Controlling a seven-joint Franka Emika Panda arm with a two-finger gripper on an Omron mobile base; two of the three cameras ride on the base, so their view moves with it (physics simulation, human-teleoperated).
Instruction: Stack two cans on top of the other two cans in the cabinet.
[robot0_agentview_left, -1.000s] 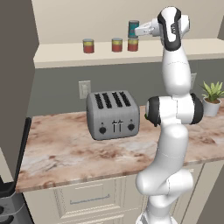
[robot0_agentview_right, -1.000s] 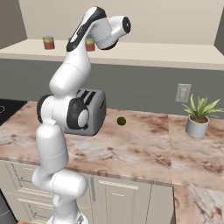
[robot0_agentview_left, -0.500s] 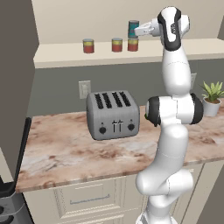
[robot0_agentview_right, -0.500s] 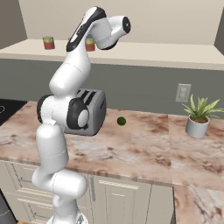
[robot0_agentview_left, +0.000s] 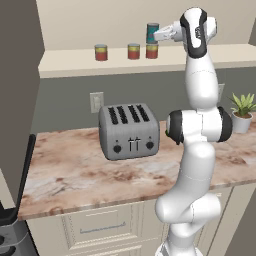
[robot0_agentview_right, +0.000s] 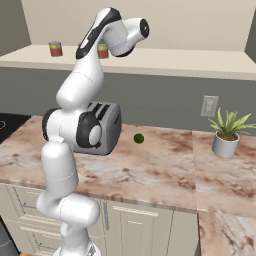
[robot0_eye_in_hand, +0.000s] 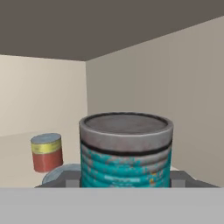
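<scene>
A teal-blue can (robot0_agentview_left: 152, 33) (robot0_eye_in_hand: 126, 151) stands upright directly over the rightmost red can (robot0_agentview_left: 151, 51) on the cabinet shelf (robot0_agentview_left: 75, 64). Whether the two touch I cannot tell. My gripper (robot0_agentview_left: 158, 35) (robot0_eye_in_hand: 126, 181) reaches in from the right and is shut on the teal can's sides. Left of the stack stand two more red cans with yellow-green bands, one close by (robot0_agentview_left: 133, 51) and one farther along (robot0_agentview_left: 101, 52) (robot0_agentview_right: 55, 48) (robot0_eye_in_hand: 47, 152). The arm partly hides a red can (robot0_agentview_right: 103, 51) in the right base view.
A grey toaster (robot0_agentview_left: 129, 131) (robot0_agentview_right: 102, 127) sits on the marble counter (robot0_agentview_left: 75, 175) below the shelf. A potted plant (robot0_agentview_left: 242, 112) (robot0_agentview_right: 226, 132) stands at the right, and a small green ball (robot0_agentview_right: 138, 138) lies beside the toaster. A dark stove edge (robot0_agentview_left: 22, 175) is at far left.
</scene>
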